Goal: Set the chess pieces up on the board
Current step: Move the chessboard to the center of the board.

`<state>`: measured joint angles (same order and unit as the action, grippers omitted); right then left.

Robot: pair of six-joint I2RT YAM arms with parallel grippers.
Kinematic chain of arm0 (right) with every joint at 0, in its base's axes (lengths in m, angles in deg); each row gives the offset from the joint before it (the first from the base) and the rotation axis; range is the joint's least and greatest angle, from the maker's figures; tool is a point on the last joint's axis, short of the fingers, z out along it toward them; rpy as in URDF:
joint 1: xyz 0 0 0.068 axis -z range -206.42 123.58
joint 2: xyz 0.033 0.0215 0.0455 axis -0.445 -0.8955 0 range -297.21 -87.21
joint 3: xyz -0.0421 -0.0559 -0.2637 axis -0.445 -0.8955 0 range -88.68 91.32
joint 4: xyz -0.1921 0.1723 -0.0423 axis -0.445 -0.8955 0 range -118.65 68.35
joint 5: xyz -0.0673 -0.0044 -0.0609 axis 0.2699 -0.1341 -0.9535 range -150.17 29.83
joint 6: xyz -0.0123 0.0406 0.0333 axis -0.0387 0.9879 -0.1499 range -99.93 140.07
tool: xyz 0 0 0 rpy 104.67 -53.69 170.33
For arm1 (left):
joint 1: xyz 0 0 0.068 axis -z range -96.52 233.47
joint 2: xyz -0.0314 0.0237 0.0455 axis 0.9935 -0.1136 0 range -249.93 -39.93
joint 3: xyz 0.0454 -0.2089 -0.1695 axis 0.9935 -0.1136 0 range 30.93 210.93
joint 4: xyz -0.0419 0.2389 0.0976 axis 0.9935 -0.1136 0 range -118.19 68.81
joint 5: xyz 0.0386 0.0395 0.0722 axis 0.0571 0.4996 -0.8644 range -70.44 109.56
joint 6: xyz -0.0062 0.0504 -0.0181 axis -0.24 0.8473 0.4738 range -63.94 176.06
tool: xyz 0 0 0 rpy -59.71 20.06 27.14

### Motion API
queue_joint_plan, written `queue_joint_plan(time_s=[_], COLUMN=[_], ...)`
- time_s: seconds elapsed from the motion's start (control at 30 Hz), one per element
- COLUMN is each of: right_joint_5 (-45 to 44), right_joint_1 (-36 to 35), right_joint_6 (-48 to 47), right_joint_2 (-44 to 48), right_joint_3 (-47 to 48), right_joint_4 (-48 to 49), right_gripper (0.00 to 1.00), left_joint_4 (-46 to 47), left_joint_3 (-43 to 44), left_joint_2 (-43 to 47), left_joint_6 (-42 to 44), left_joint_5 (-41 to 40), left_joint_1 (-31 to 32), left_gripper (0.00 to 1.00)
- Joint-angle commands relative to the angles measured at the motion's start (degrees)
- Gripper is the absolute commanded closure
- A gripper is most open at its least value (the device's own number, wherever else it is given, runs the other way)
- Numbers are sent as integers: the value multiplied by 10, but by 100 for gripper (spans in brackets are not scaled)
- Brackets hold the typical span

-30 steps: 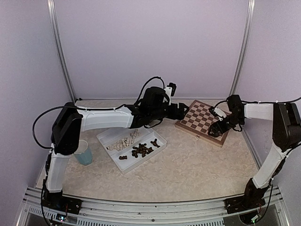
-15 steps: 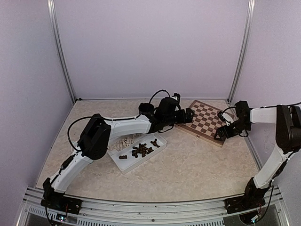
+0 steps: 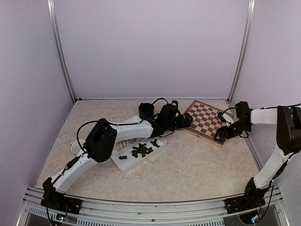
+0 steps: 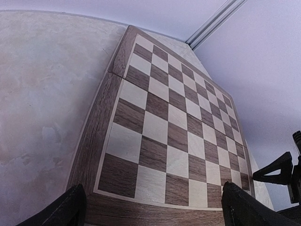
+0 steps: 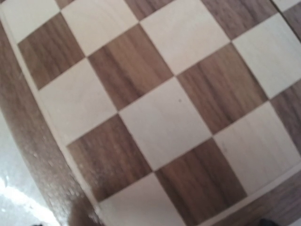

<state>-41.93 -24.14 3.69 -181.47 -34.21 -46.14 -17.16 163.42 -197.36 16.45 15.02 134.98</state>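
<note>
1. Left pincer (image 3: pixel 187 120): two black fingers (image 4: pixel 70 209) spread wide with nothing between them. It hung low over one bordered edge of the board (image 3: pixel 205 119).
2. Right pincer (image 3: pixel 222 134): spread as well and empty, low over the opposite edge. Its wrist view was filled with squares showing fine straight wood grain.
3. Board: square and lying flat on the surface (image 3: pixel 197 165). It had dark brown and cream squares, a thin pale line around the field, and a wide grey-brown wooden border crossed by a seam on one side.
4. Dark chess pieces (image 3: pixel 142 150): small turned shapes lying heaped on their sides in one compartment of a white rectangular tray (image 3: pixel 129 165).
5. Pale chess pieces (image 3: pixel 126 141): in the other compartment, partly hidden by the left arm.
6. The tray sat near the board without touching it.
7. Surface: beige, marbled, with a slight sheen.
</note>
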Motion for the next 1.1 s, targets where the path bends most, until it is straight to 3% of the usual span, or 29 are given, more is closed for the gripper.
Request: queue_joint_plan(time_s=[0.0,0.2,0.3,0.7,1.07], right_joint_5=[6,4,0,6,9], right_joint_1=[6,12,18,32,39], right_joint_6=[6,9,13,25,9], right_joint_2=[0,14,21,-3,-41], right_joint_3=[-2,-3,-3,5,9], right_joint_4=[0,-5,-5,-3,-21], right_gripper=[1,1,1,1,1], left_joint_4=[-20,-19,-29,-3,-36], left_joint_3=[6,-41,-28,39,-32], left_joint_2=[-20,33,30,-38,19], left_joint_6=[-5,16,10,8,25], left_joint_5=[0,-92,-94,129,179], left_joint_1=[-6,-3,-6,-16,6], left_gripper=[1,1,1,2,5])
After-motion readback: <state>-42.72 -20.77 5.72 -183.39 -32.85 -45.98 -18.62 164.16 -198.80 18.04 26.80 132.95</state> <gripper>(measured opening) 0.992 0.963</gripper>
